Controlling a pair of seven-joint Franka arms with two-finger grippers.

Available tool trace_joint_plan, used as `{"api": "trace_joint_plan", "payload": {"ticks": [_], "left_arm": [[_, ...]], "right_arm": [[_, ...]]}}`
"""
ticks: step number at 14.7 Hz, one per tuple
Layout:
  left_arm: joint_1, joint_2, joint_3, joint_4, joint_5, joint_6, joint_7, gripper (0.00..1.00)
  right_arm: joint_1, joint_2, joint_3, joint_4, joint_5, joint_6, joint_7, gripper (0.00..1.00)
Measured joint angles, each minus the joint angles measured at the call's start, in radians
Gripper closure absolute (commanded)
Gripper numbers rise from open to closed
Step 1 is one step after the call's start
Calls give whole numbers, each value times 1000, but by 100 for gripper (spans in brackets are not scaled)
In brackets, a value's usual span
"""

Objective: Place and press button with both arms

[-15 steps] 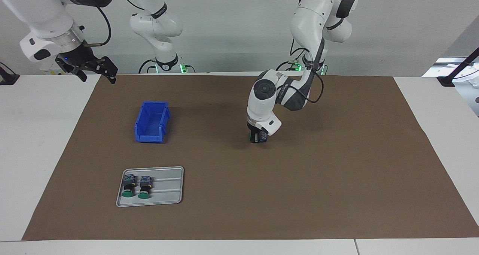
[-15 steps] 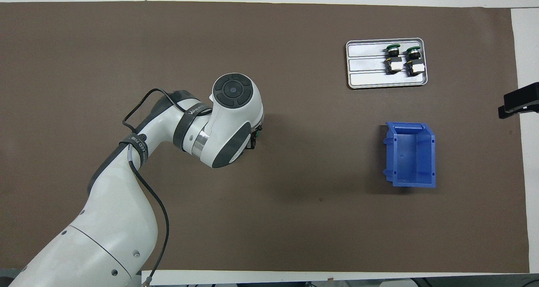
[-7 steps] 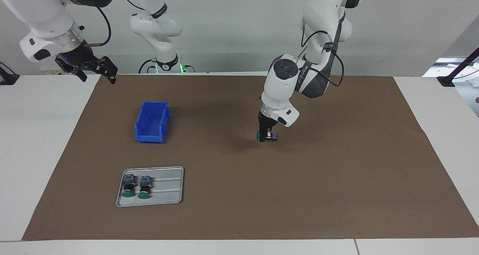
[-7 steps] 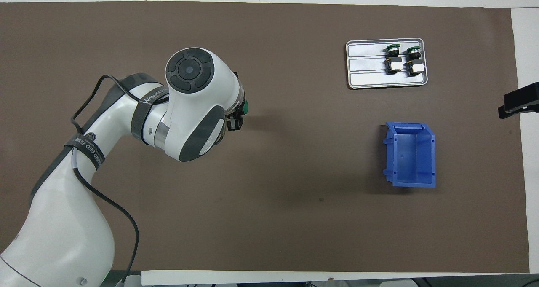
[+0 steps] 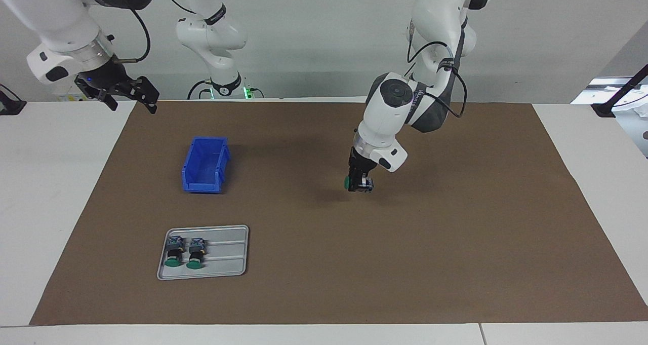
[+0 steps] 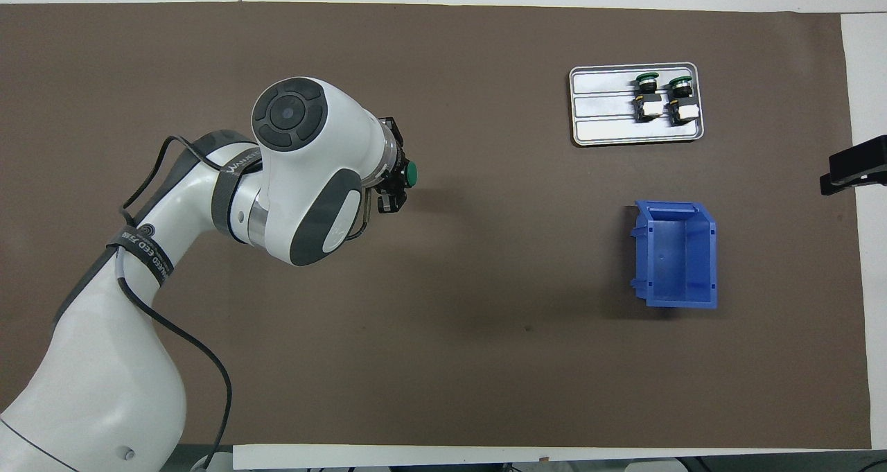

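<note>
The right claw hangs in the air over the white edge of the counter at the right arm's end, just off the corner of the brown mat, its fingers spread apart and gripping nothing; that arm waits there. On the mat toward the same end sits the blue bin, its inside bare, and farther from the robots than the bin lies a grey tray with ridged lanes. Two spare buttons lie side by side in the tray at its outer end, green caps pointing away from the robots, terminal blocks toward them. Near the middle of the mat the left claw points down from a bent wrist, clenched on the button, which it holds on its side a little above the mat: the green cap faces the right arm's end and the grey-blue terminal block faces the left arm's end. In the overhead view the cap peeps out just past the claw's black fingers, while the wrist housing hides the rest of the button. A faint shadow lies on the mat under the held button.
</note>
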Motion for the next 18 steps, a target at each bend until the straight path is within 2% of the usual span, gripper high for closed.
{"api": "trace_joint_plan", "payload": {"ticks": [2, 5, 8, 12, 18], "left_arm": [[14, 0, 0, -16, -78, 39, 50, 96], [52, 0, 1, -24, -151, 45, 95, 96], [84, -2, 2, -38, -275, 48, 211, 95], [97, -14, 2, -63, -366, 52, 288, 93], [147, -70, 4, -196, -775, 60, 656, 93]], "right_arm": [[0, 0, 0, 0, 0, 0, 0, 0], [0, 0, 0, 0, 0, 0, 0, 0], [0, 0, 0, 0, 0, 0, 0, 0], [0, 0, 0, 0, 0, 0, 0, 0], [0, 0, 0, 0, 0, 0, 0, 0]]}}
